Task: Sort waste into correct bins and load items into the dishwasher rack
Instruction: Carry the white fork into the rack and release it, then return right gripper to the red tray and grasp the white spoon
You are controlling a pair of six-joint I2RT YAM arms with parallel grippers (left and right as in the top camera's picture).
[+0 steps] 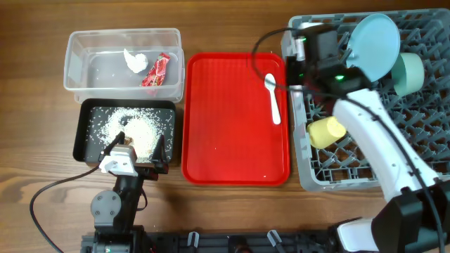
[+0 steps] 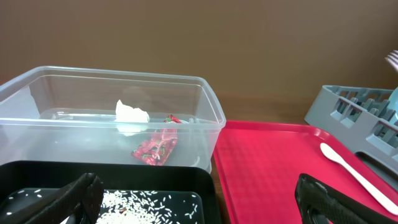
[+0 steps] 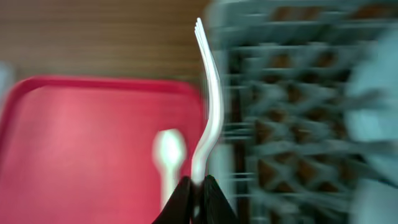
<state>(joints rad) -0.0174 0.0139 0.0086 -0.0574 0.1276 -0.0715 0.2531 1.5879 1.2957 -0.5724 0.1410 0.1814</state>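
My right gripper (image 3: 198, 183) is shut on the white fork (image 3: 208, 93), held upright over the gap between the red tray and the grey dishwasher rack (image 1: 422, 28); overhead it is at the rack's left end (image 1: 301, 56). The white spoon (image 1: 273, 98) lies on the red tray. The rack holds the blue plate (image 1: 376, 46), the mint bowl (image 1: 409, 74) and the yellow cup (image 1: 327, 131). The clear tub (image 1: 74, 67) holds the tissue (image 1: 135, 60) and the red wrapper (image 1: 156, 72). Rice (image 1: 137, 126) lies in the black tray (image 1: 83, 130). My left gripper (image 1: 139, 151) is open over the tray's near edge. The small blue bowl shows, blurred, at the lower right of my right wrist view.
The flat red serving tray (image 1: 225, 140) lies between the black tray and the rack, bare except for the spoon. A black cable (image 1: 49, 193) runs over the wooden table at the front left. The right arm (image 1: 380, 140) reaches across the rack's front part.
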